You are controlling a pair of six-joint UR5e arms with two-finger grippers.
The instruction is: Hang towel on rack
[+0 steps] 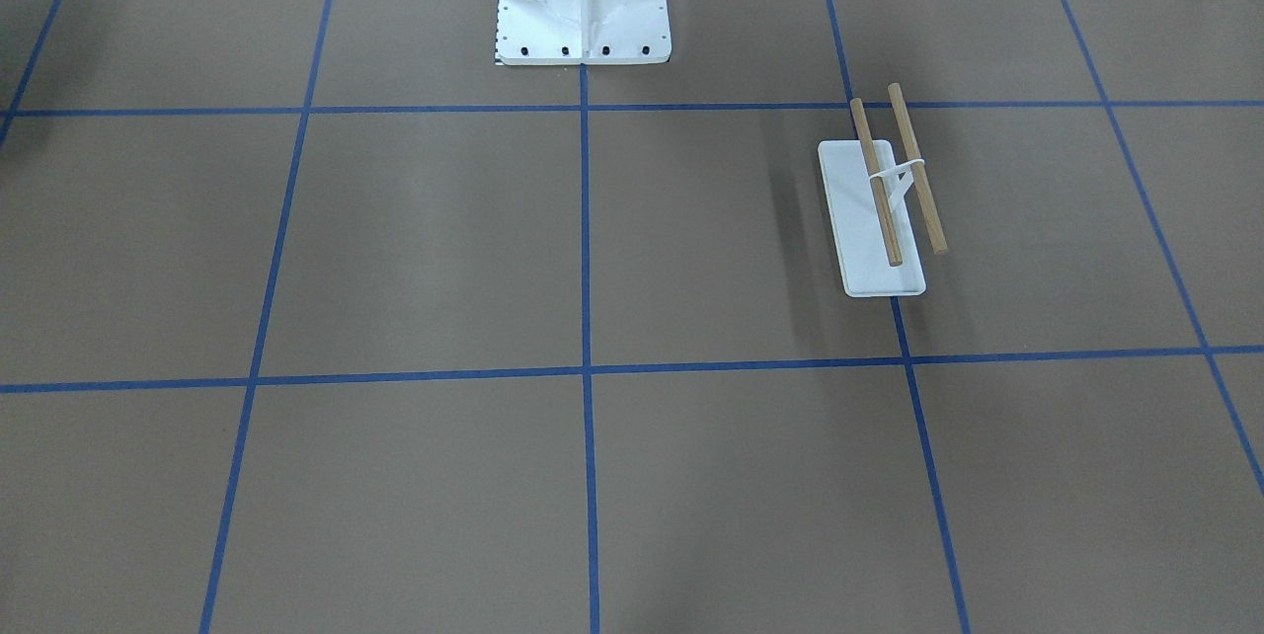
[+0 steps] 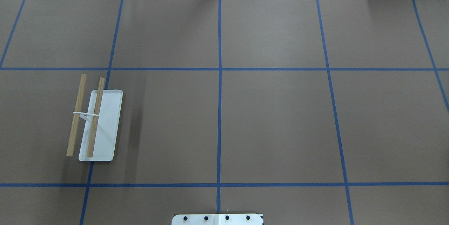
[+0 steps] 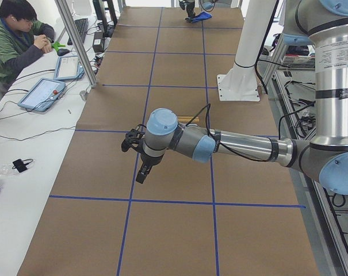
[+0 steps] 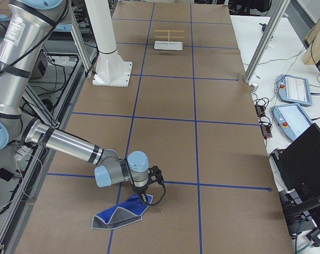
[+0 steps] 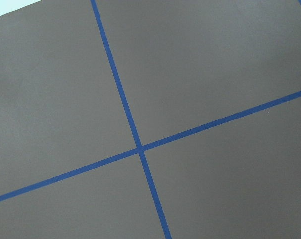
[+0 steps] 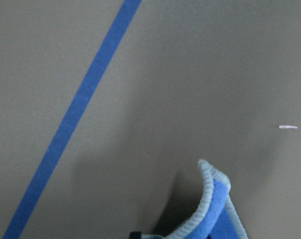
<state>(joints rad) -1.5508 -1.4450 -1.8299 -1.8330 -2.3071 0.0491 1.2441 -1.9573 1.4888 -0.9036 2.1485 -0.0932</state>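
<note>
The towel (image 4: 119,217), royal blue with a grey underside, lies crumpled on the brown table near the robot's right end. Its light-edged corner stands up at the bottom of the right wrist view (image 6: 216,206). My right gripper (image 4: 145,199) is at the towel's raised edge; it is partly open; I cannot tell whether it is closing. The rack (image 2: 92,120), two wooden rods on a white base, stands on the left side, also seen from the front (image 1: 894,185). My left gripper (image 3: 144,172) hovers over bare table, away from both; I cannot tell its state.
The white robot pedestal (image 1: 583,12) stands at the table's middle rear edge. An operator (image 3: 12,40) sits at a side bench with tablets (image 3: 44,92). Metal frame posts (image 4: 265,39) stand along the operators' side. A laptop (image 4: 308,159) sits beyond the table edge.
</note>
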